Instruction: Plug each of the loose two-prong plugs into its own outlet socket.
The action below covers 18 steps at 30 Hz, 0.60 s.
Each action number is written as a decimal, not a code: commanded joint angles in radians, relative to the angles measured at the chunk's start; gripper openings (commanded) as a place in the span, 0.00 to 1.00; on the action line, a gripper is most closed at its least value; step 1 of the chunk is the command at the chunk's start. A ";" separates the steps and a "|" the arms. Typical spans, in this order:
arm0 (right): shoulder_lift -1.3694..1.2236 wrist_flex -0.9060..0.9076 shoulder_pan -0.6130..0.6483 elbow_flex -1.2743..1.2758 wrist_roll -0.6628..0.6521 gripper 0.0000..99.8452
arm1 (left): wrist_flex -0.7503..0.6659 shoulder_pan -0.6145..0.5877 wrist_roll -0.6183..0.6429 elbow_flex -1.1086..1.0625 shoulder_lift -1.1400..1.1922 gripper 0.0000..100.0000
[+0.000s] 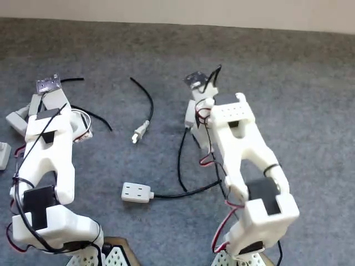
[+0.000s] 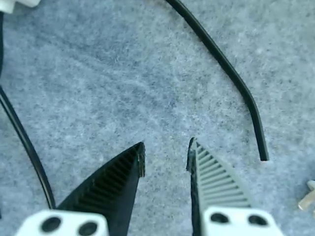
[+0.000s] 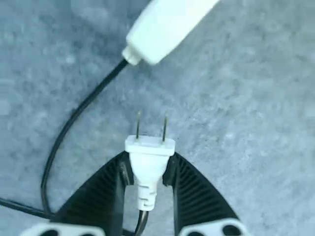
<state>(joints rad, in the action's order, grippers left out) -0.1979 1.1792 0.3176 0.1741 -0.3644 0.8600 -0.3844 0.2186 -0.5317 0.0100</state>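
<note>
While the left tool [image 2: 166,147] hung with its black ribbed jaws spread and empty over the grey carpeted desk [image 1: 288,83], the loose white two-prong plug [image 1: 138,133] on a short black cord lay apart to its right, between the arms. Nearer the arm bases lay the white three-socket outlet strip [image 1: 136,192], sockets facing up. On the right, the right tool [image 3: 148,160] pinched a second white two-prong plug [image 3: 149,147] by its body. Its prongs pointed forward along the tool's axis toward one end of another white block [image 3: 165,24], separate from that strip. I judge the prongs had to turn toward the socket face before any push.
</note>
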 commanded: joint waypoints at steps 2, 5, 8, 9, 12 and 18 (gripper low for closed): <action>-0.018 -0.039 0.008 -0.068 -0.021 0.01 | -0.009 0.010 0.008 0.002 -0.005 0.16; -0.021 -0.035 0.004 -0.068 -0.006 0.03 | -0.008 0.010 0.008 0.002 -0.005 0.16; -0.025 0.002 -0.008 -0.065 -0.008 0.16 | -0.008 0.010 0.008 0.002 -0.005 0.16; -0.025 0.016 -0.013 -0.064 -0.008 0.19 | -0.008 0.010 0.008 0.002 -0.005 0.16; -0.019 0.012 -0.028 -0.005 -0.002 0.25 | -0.008 0.010 0.008 0.002 -0.005 0.16; -0.019 -0.125 -0.051 0.137 -0.002 0.25 | -0.008 0.010 0.008 0.002 -0.005 0.16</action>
<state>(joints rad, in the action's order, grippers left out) -0.2409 1.1116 0.2808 0.2708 -0.3782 0.8600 -0.3844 0.2186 -0.5317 0.0100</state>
